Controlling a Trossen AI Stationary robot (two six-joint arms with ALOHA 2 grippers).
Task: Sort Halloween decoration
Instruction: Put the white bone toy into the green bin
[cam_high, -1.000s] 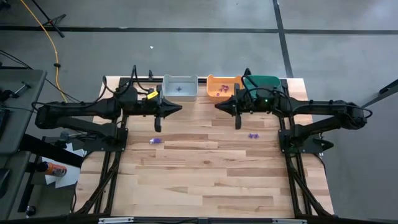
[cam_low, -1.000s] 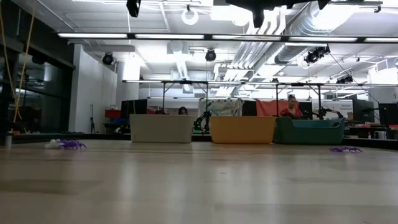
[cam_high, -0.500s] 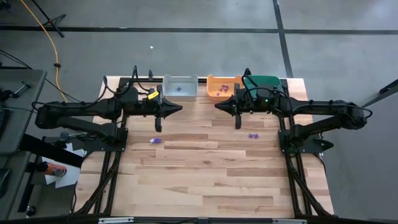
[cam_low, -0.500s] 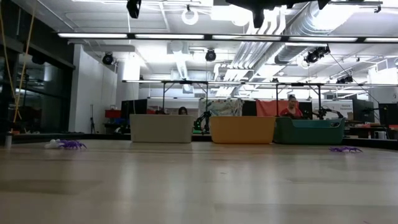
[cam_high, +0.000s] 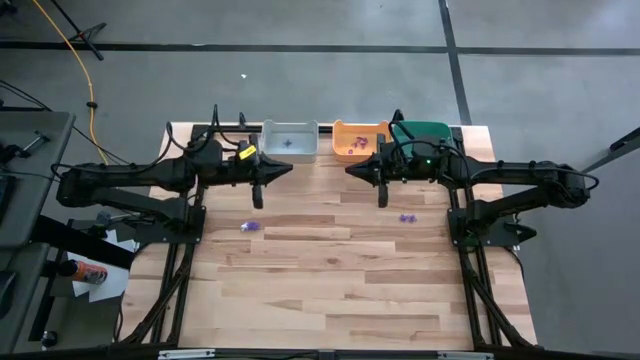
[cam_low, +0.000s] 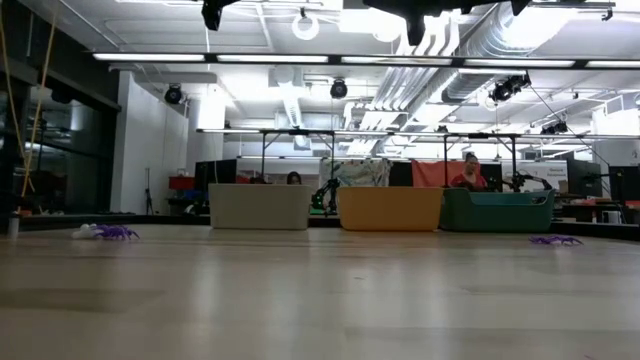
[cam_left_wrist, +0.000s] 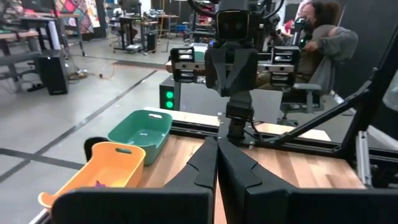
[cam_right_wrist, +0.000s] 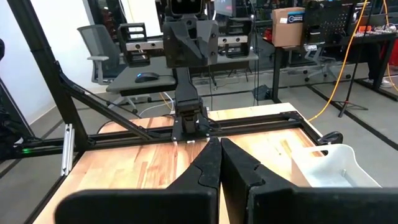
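Observation:
Two small purple Halloween decorations lie on the wooden table: one (cam_high: 250, 227) left of centre, also in the low view (cam_low: 115, 233), and one (cam_high: 406, 217) right of centre (cam_low: 553, 240). More purple pieces lie in the orange bin (cam_high: 352, 147), and a bluish one lies in the grey bin (cam_high: 288, 143). My left gripper (cam_high: 290, 172) and my right gripper (cam_high: 348, 170) hover level, high above the table near the far edge, tips facing each other. Both are shut with nothing between the fingers (cam_left_wrist: 216, 149) (cam_right_wrist: 219, 146).
Three bins stand in a row along the far edge: grey (cam_high: 270, 131), orange (cam_high: 340, 130) and teal (cam_high: 420, 130). Bare wood stretches from the trinkets to the near edge. A person (cam_left_wrist: 323, 43) sits at a desk beyond the table.
My left gripper has turned a little at its wrist without leaving its place. The trinkets and the bins lie as before.

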